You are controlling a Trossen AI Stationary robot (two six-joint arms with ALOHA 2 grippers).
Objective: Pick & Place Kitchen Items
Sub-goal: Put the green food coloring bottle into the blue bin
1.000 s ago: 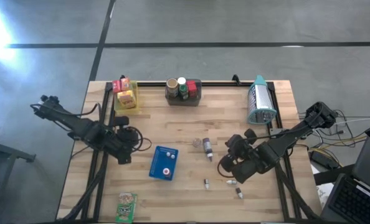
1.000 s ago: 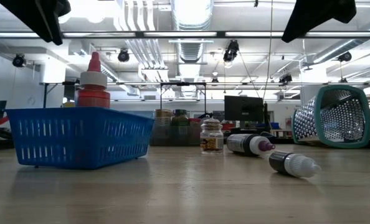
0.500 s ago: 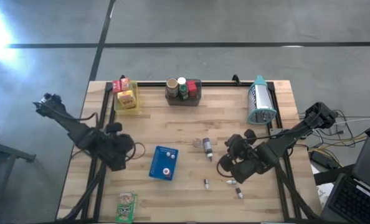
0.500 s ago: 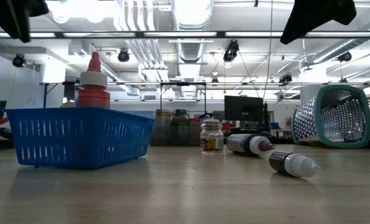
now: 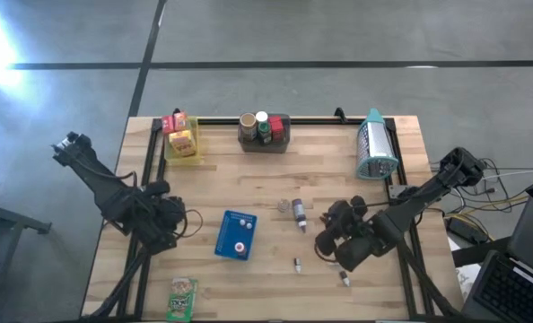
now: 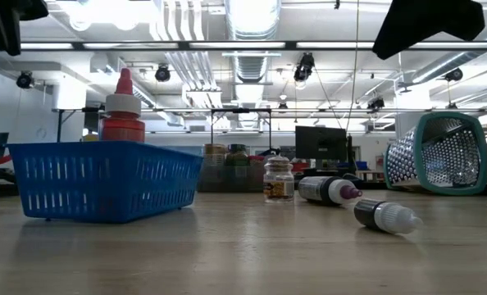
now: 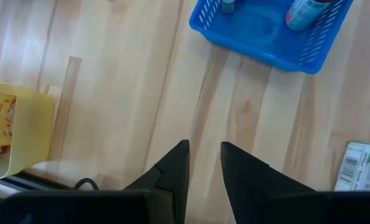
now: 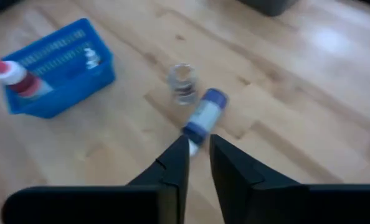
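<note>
My left gripper [image 5: 161, 231] [image 7: 203, 144] hangs partly open and holding nothing over bare wood, left of the blue tray [image 5: 236, 235]. The tray carries a red-capped bottle [image 8: 14, 78] and two smaller bottles [image 8: 91, 59]. My right gripper [image 5: 331, 240] [image 8: 199, 140] hovers to the tray's right, fingers nearly together with nothing between them. Just beyond it a blue-capped bottle [image 8: 200, 121] lies on its side next to a small upright jar [image 8: 184, 84]. Two tiny bottles [image 5: 297, 264] [image 5: 344, 278] lie nearer the front edge. A green packet [image 5: 183, 298] lies flat at the front left.
A yellow bin [image 5: 182, 142] with red and yellow boxes stands at the far left. A grey bin [image 5: 265, 130] with jars stands at the far middle. A teal-rimmed metal grater [image 5: 374, 148] lies at the far right. Bare wood lies between the bins and the tray.
My left arm has swung, carrying its gripper away from the blue tray toward the table's near left, and the wrist has rolled. The items on the table lie where they were.
</note>
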